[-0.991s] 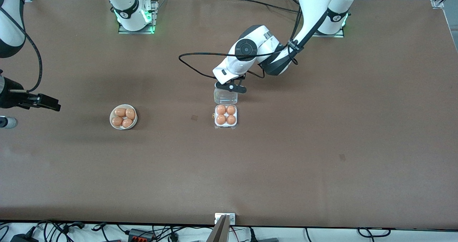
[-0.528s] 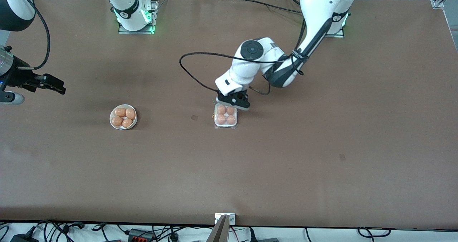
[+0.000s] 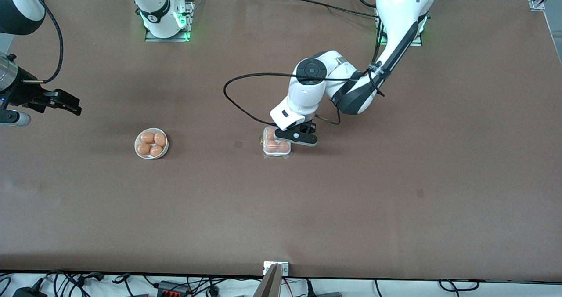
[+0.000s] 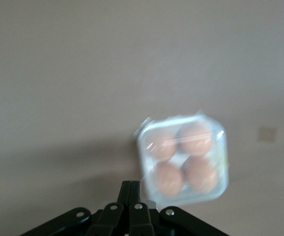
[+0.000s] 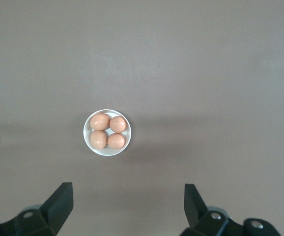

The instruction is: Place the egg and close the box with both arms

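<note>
- Left gripper point(image 3: 297, 137) has come forward and slightly up over the last second: it was at the open lid's edge, now it sits right over the box point(image 3: 277, 148), covering the part of it farther from the front camera.
- The lid lay flat on the table a second ago, on the box's base-ward side; it now looks folded over the cups. In the left wrist view a clear sheet covers all four eggs point(image 4: 183, 158).
- Left gripper's fingers point(image 4: 130, 189) are pressed together, nothing pinched; they look to have been used as a pusher on the lid.
- The box itself hasn't shifted: still mid-table, with the bowl point(image 3: 137, 150) well apart toward the right arm's end.
- All four cups are filled, so the egg point(image 3: 283, 146) counts as placed; which of the four was the last in can't be told.
- Right gripper point(image 3: 61, 102) has drifted slightly up at the right arm's end of the table, fingers spread wide and empty, over bare table near the bowl of four eggs point(image 5: 107, 131). That arm waits.
- Judgement: the task is at the closing step. Lid is down but a latch isn't confirmable from here; the left gripper is already lifting away from it.
</note>
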`<state>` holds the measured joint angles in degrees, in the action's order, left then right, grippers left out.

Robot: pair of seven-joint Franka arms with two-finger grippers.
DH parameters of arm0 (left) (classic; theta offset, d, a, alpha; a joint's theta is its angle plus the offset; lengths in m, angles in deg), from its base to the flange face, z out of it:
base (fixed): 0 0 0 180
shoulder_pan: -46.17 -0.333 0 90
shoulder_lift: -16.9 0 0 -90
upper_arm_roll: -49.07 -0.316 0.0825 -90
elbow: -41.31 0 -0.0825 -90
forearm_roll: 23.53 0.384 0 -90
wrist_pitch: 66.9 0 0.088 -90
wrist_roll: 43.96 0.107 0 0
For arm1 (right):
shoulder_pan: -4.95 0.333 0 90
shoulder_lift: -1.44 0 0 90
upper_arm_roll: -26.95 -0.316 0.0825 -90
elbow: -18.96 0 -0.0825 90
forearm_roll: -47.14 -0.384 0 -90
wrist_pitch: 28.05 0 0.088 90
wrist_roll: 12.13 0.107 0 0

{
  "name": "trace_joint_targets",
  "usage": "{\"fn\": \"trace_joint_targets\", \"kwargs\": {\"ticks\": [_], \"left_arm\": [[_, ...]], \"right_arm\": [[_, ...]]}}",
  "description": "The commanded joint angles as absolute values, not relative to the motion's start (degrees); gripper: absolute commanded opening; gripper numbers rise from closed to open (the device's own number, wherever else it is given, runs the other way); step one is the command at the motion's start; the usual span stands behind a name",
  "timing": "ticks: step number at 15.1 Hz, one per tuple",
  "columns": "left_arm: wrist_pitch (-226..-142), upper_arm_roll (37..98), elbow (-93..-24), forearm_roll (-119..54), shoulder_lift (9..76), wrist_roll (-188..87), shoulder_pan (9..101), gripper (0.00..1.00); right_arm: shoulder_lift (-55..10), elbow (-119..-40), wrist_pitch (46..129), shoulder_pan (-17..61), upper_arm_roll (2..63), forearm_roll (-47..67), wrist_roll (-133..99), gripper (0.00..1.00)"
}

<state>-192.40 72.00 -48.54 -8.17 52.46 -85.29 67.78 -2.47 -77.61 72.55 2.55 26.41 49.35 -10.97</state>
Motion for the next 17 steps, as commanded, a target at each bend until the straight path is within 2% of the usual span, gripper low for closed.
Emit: {"fn": "trace_joint_targets", "kwargs": {"ticks": [1,5,7,9,10,11,12,17], "left_arm": [[-180.06,72.19,-48.51,-7.01,48.20,-82.92,67.79,0.02],[-159.93,71.75,-47.73,-6.84,45.73,-69.22,67.61,0.04],[-153.76,71.57,-47.46,-5.18,45.38,-65.86,67.61,0.04],[-149.01,71.66,-47.20,-1.75,44.94,-62.36,67.52,0.16],[-148.21,71.57,-47.28,-0.34,44.24,-58.94,67.18,0.37],[-148.28,71.66,-47.20,0.54,43.88,-55.86,66.21,0.74],[-148.29,71.84,-47.11,0.46,43.10,-54.35,64.81,1.00],[-147.85,72.45,-45.71,-6.81,37.56,-52.76,55.68,1.00]], "right_arm": [[-2.16,-77.02,72.41,1.96,26.08,49.25,-11.52,1.00],[-2.25,-76.75,72.24,2.22,25.81,49.25,-11.34,1.00],[-2.25,-76.67,72.24,2.13,25.81,49.34,-11.26,1.00],[-2.51,-76.58,72.32,3.01,26.25,49.25,-11.17,1.00],[-2.51,-76.49,72.24,3.80,26.51,49.34,-11.17,1.00],[-2.51,-76.58,72.24,4.07,26.86,49.34,-11.17,1.00],[-2.51,-76.58,72.24,3.98,26.87,49.34,-11.17,1.00],[-1.63,-76.58,69.44,3.19,27.04,49.34,-11.69,1.00]]}}
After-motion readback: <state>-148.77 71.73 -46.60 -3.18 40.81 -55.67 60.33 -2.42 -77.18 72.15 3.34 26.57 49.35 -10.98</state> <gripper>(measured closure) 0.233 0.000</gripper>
